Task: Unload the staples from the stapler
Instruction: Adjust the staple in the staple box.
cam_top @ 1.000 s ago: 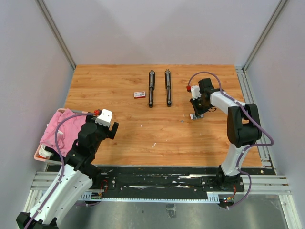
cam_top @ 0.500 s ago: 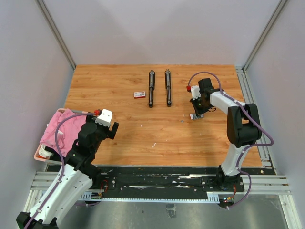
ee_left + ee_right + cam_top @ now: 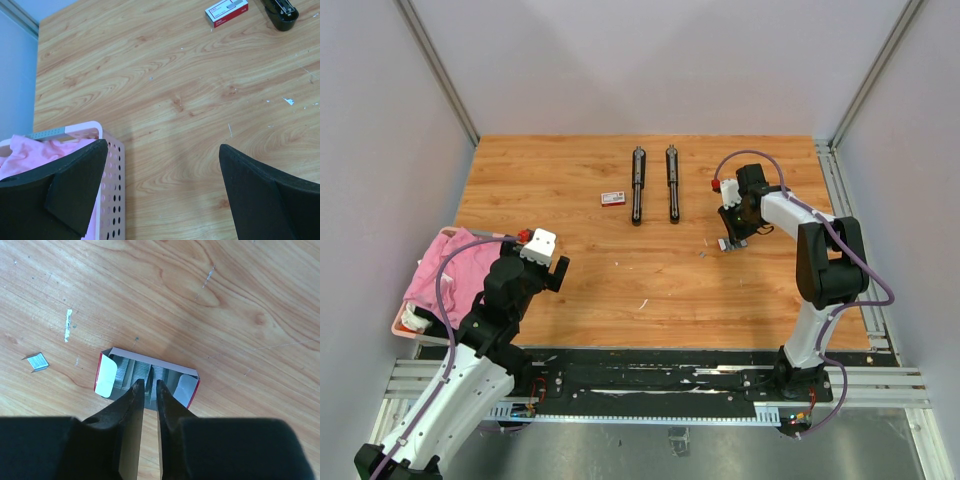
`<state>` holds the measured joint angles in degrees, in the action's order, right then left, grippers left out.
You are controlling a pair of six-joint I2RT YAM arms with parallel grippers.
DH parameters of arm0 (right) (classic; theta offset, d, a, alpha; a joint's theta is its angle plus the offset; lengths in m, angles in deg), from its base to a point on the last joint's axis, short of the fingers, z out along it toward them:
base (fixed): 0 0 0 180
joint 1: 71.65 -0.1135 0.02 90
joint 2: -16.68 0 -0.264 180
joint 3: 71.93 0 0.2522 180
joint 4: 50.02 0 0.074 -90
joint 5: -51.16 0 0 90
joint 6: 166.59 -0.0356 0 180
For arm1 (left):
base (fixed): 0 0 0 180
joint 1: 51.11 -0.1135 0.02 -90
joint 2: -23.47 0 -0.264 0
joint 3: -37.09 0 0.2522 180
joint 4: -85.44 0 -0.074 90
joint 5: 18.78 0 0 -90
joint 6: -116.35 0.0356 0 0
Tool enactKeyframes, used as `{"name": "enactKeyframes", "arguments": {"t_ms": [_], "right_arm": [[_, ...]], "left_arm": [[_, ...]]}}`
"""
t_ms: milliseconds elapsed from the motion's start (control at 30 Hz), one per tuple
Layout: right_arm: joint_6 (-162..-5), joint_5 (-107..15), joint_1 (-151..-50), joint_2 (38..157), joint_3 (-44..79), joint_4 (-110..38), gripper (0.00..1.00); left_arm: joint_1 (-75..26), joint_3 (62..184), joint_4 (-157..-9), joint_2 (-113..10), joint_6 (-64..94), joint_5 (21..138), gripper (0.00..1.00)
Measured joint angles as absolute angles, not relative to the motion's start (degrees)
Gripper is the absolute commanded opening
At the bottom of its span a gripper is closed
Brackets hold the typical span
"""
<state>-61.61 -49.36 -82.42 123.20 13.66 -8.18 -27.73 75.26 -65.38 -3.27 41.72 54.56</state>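
Shows right gripper [image 3: 148, 386] poised over small open red-and-white cardboard box [image 3: 105, 379], right of centre on glossy wood-grain table [image 3: 240, 300] — jaws almost shut, slim gap, grip impossible to confirm. Ridged silvery staple strips [image 3: 131, 371] packed inside, one bent bit [image 3: 37, 361] loose to its left. Near left, left gripper [image 3: 162, 150] gaping, empty. Two slim black staplers [image 3: 638, 185] far centre. Best lowered squarely — then released gently inside the walls.
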Motion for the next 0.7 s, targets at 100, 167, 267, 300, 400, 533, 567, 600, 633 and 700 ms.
{"name": "enactKeyframes", "arguments": {"t_ms": [100, 167, 267, 300, 400, 533, 567, 600, 633, 700], "right_arm": [[-61.74, -49.54, -82.42, 123.20, 13.66, -8.16, 0.20], [-61.83, -49.71, -82.42, 123.20, 13.66, -8.18, 0.21], [-61.87, -49.78, -82.42, 123.20, 13.66, -8.16, 0.22], [-61.87, -49.78, -82.42, 123.20, 13.66, -8.16, 0.22], [-61.87, -49.76, -82.42, 123.20, 13.66, -8.16, 0.22], [-61.87, -49.76, -82.42, 123.22, 13.66, -8.14, 0.21], [-61.87, -49.76, -82.42, 123.22, 13.66, -8.14, 0.21], [-61.87, -49.73, -82.42, 123.24, 13.66, -8.14, 0.20], [-61.87, -49.73, -82.42, 123.31, 13.66, -8.16, 0.20], [-61.87, -49.73, -82.42, 123.48, 13.66, -8.14, 0.19]], "left_arm": [[-27.73, 75.26, -65.47, -3.27, 41.72, 54.56, 0.98], [-27.73, 75.26, -65.58, -3.27, 41.72, 54.56, 0.98], [-27.73, 75.26, -65.67, -3.27, 41.72, 54.56, 0.98], [-27.73, 75.26, -65.69, -3.27, 41.75, 54.56, 0.98], [-27.73, 75.26, -65.69, -3.27, 41.72, 54.56, 0.98], [-27.73, 75.26, -65.69, -3.27, 41.72, 54.56, 0.98], [-27.73, 75.26, -65.69, -3.27, 41.72, 54.56, 0.98], [-27.73, 75.26, -65.69, -3.27, 41.75, 54.56, 0.98], [-27.73, 75.26, -65.69, -3.27, 41.72, 54.56, 0.98], [-27.73, 75.26, -65.69, -3.27, 41.75, 54.56, 0.98]]}}
